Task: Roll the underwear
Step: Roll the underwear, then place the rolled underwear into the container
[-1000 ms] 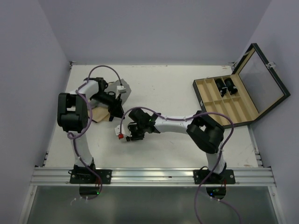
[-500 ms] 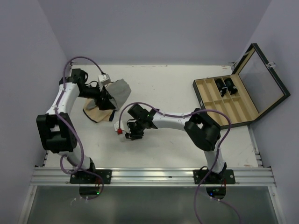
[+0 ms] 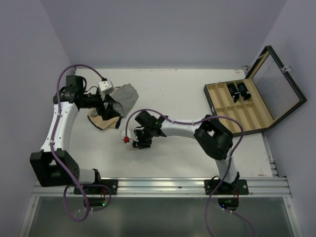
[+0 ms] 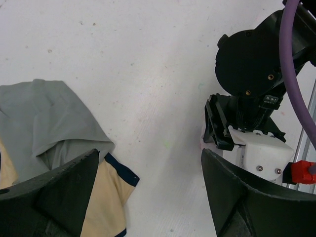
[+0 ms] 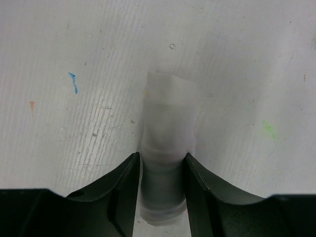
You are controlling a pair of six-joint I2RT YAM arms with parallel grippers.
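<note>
On my right wrist feed the right pincer (image 5: 163, 165) is pinched down to a narrow gap. Both dark fingers (image 5: 123, 187) press against the sides of the underwear (image 5: 168, 113), a pale white roll lying on the table (image 5: 237, 59). Its near end is blurred and rounds off just below the fingertips, and I can make out no coloured trim on it. From above, the right pincer (image 3: 139, 140) sits near the grey cloth (image 3: 127, 96), toward the arm bases and slightly right of it, and the wrist hides the roll.

My left pincer (image 4: 148, 158) is spread wide with nothing between its fingers, hanging above the grey cloth (image 4: 44, 118). One finger cuts off the cloth's lower edge. A tan cloth (image 4: 106, 192) with dark trim pokes out from under the grey cloth. Overhead, the left pincer (image 3: 114, 106) covers part of both.

Well right of the grey cloth stands an open case (image 3: 242, 116), with two dark items in its far compartments too small to identify.
</note>
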